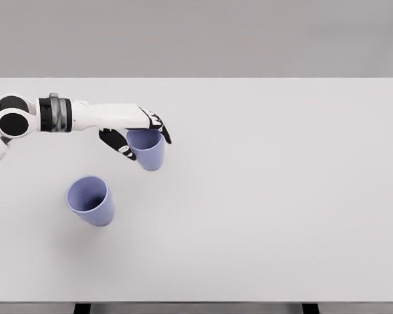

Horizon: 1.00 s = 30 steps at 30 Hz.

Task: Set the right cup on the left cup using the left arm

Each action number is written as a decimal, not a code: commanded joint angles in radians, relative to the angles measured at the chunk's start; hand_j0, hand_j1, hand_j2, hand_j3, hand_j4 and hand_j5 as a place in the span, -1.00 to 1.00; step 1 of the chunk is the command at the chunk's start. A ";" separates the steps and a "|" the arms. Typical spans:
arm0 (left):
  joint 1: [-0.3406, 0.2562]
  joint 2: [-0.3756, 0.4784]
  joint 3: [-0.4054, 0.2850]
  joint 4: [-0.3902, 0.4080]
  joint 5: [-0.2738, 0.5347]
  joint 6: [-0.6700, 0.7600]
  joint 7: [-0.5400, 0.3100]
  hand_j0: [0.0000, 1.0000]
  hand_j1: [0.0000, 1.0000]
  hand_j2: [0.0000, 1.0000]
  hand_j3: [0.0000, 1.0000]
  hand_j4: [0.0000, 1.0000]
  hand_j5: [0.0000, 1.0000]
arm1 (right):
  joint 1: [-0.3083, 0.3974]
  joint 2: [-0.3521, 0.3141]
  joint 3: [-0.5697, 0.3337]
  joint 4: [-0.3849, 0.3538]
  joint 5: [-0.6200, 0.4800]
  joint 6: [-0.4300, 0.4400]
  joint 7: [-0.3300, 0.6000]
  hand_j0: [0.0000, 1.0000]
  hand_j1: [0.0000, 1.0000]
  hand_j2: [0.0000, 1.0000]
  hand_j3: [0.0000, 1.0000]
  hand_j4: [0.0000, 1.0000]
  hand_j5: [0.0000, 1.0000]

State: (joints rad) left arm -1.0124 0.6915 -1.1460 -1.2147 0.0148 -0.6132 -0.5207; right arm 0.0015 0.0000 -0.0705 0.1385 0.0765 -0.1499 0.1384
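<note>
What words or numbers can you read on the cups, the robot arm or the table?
None. The cup in the left hand, which is the right cup, is plain purple. The left cup is plain too. The white arm and the table show no writing either.

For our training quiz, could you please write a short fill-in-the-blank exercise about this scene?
1. The left hand is closed around the rim of a ____ cup.
2. The number of cups on the table is ____.
3. The free cup lies nearer the ____ edge of the picture than the held one.

Missing words: purple; two; bottom
</note>
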 commanded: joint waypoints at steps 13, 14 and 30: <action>-0.017 0.166 0.020 -0.230 0.096 0.002 0.001 0.20 0.20 0.20 0.20 0.20 0.20 | 0.000 0.000 0.000 0.001 0.000 0.000 0.000 1.00 1.00 1.00 1.00 1.00 1.00; -0.029 0.195 0.020 -0.252 0.114 0.002 0.001 0.19 0.19 0.19 0.19 0.19 0.19 | 0.000 0.000 0.000 0.000 0.000 0.000 0.001 1.00 1.00 1.00 1.00 1.00 1.00; -0.140 0.434 0.019 -0.490 0.277 0.002 -0.004 0.19 0.19 0.19 0.19 0.19 0.19 | 0.000 0.000 0.001 0.001 0.000 0.001 0.001 1.00 1.00 1.00 1.00 1.00 1.00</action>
State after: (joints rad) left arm -1.1536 1.1011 -1.1282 -1.6842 0.2658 -0.6136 -0.5240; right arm 0.0015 0.0000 -0.0701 0.1385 0.0766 -0.1498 0.1384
